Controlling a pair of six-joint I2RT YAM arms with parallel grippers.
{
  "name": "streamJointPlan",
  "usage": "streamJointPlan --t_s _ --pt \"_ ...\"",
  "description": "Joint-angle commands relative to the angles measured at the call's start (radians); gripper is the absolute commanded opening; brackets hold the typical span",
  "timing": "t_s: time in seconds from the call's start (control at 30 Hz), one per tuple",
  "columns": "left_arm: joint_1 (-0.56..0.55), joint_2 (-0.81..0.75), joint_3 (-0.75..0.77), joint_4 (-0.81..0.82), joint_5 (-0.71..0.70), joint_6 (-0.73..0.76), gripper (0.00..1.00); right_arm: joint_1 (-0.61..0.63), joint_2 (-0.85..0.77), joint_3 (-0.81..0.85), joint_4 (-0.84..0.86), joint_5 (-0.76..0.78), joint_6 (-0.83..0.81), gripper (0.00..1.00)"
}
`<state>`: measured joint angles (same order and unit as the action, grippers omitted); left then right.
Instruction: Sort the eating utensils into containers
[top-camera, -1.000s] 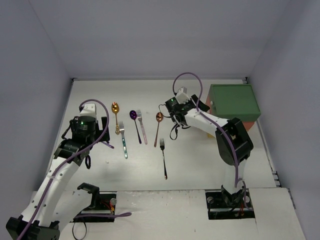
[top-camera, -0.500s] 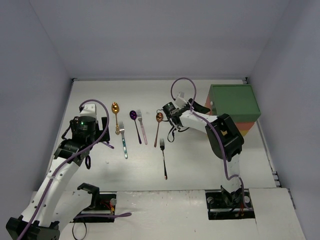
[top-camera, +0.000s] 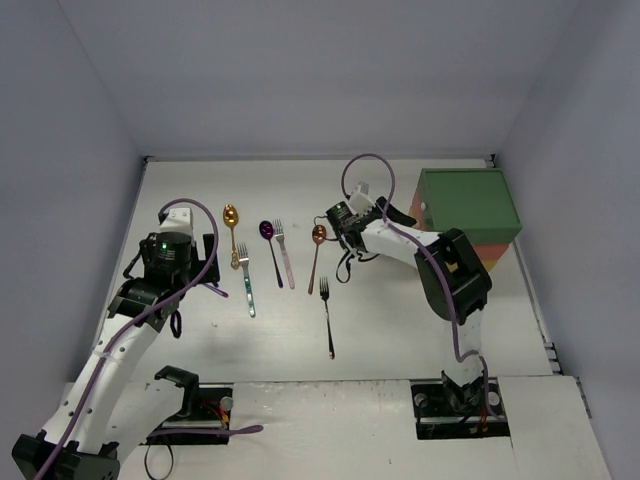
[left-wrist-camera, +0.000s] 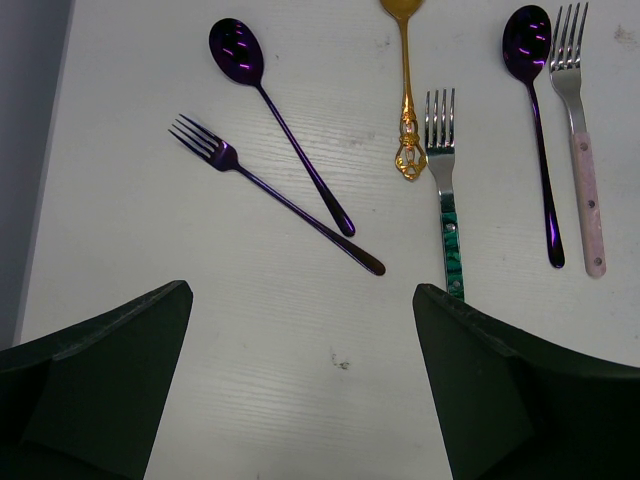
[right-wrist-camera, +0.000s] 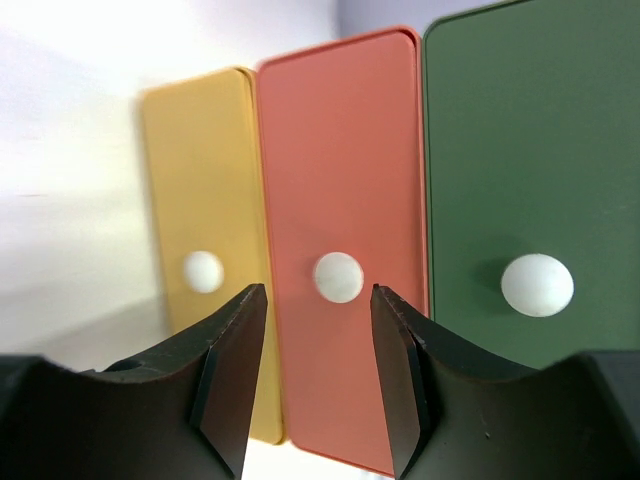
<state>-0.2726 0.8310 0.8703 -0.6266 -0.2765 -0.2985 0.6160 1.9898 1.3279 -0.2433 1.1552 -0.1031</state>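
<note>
Top external view: barely started, utensils (top-camera: 285, 262) all loose on the table (top-camera: 400, 320), left of the shut containers (top-camera: 465, 200). Left gripper (left-wrist-camera: 300, 290) wide apart above them, empty. Right gripper (right-wrist-camera: 318, 288) part-open, aimed at the red drawer (right-wrist-camera: 340, 180), nothing clamped.

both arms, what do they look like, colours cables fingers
The left arm and right arm both have white shells with black joints. A purple cable loops loosely along each. A small green light glows on the left arm's wrist block. The left fingers and right fingers are dark, matte and wedge-shaped.
</note>
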Motion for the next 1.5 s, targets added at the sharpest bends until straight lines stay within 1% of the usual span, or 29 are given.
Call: streamJointPlan --t_s 0.0,0.13,0.27,0.37,0.47,0.5,0.57,0.6,0.67,0.73,0.77,0.83,0.97,1.07,1.13,1.23,1.33,1.37,1.43,1.47 --pt "0.006 0.006 0.013 0.043 0.005 0.01 0.91 -0.008 -0.172 0.004 0.017 -0.164 0.087 0.43" --pt "0.006 0.005 0.013 0.044 0.013 0.01 0.91 -0.031 -0.235 -0.026 0.016 -0.267 0.144 0.43" --pt "0.006 -0.005 0.011 0.057 0.057 0.016 0.91 -0.047 -0.346 -0.044 0.018 -0.455 0.184 0.43" --pt "0.006 -0.013 0.008 0.086 0.121 0.04 0.91 -0.094 -0.437 -0.046 0.018 -0.616 0.208 0.44" --pt "0.006 -0.031 0.001 0.14 0.307 0.107 0.91 -0.126 -0.558 -0.052 0.018 -0.757 0.218 0.47" --pt "0.006 -0.034 -0.009 0.177 0.394 0.124 0.91 -0.133 -0.575 -0.055 0.018 -0.792 0.217 0.49" --pt "0.002 -0.024 -0.023 0.262 0.568 0.145 0.91 -0.15 -0.66 -0.061 0.018 -0.866 0.213 0.53" --pt "-0.002 -0.011 -0.019 0.322 0.621 0.147 0.91 -0.157 -0.683 -0.064 0.018 -0.918 0.212 0.55" --pt "-0.033 0.053 0.006 0.372 0.713 0.175 0.91 -0.178 -0.755 -0.076 0.018 -0.963 0.211 0.61" --pt "-0.121 0.142 0.076 0.424 0.736 0.238 0.91 -0.193 -0.823 -0.09 0.018 -1.017 0.213 0.66" --pt "-0.175 0.188 0.131 0.433 0.736 0.268 0.91 -0.196 -0.847 -0.095 0.018 -1.03 0.216 0.68" --pt "-0.229 0.321 0.226 0.444 0.756 0.323 0.91 -0.201 -0.908 -0.11 0.018 -1.03 0.226 0.72" --pt "-0.28 0.575 0.397 0.537 0.871 0.353 0.91 -0.208 -1.003 -0.134 0.016 -0.992 0.257 0.73" --pt "-0.311 0.69 0.493 0.571 0.89 0.373 0.91 -0.214 -1.041 -0.152 0.016 -0.931 0.283 0.73" --pt "-0.323 0.754 0.544 0.586 0.891 0.363 0.91 -0.225 -1.043 -0.157 0.015 -0.916 0.289 0.72" --pt "-0.329 0.766 0.549 0.607 0.871 0.339 0.91 -0.245 -0.994 -0.152 0.005 -0.98 0.293 0.69" --pt "-0.329 0.705 0.521 0.559 0.837 0.367 0.91 -0.259 -0.906 -0.14 -0.004 -1.039 0.329 0.62" --pt "-0.329 0.682 0.52 0.557 0.817 0.382 0.91 -0.26 -0.885 -0.137 -0.004 -1.038 0.34 0.61" --pt "-0.327 0.609 0.497 0.493 0.76 0.412 0.91 -0.259 -0.823 -0.123 -0.004 -1.014 0.355 0.56" --pt "-0.327 0.578 0.482 0.472 0.743 0.418 0.91 -0.256 -0.802 -0.117 -0.004 -0.993 0.351 0.55"
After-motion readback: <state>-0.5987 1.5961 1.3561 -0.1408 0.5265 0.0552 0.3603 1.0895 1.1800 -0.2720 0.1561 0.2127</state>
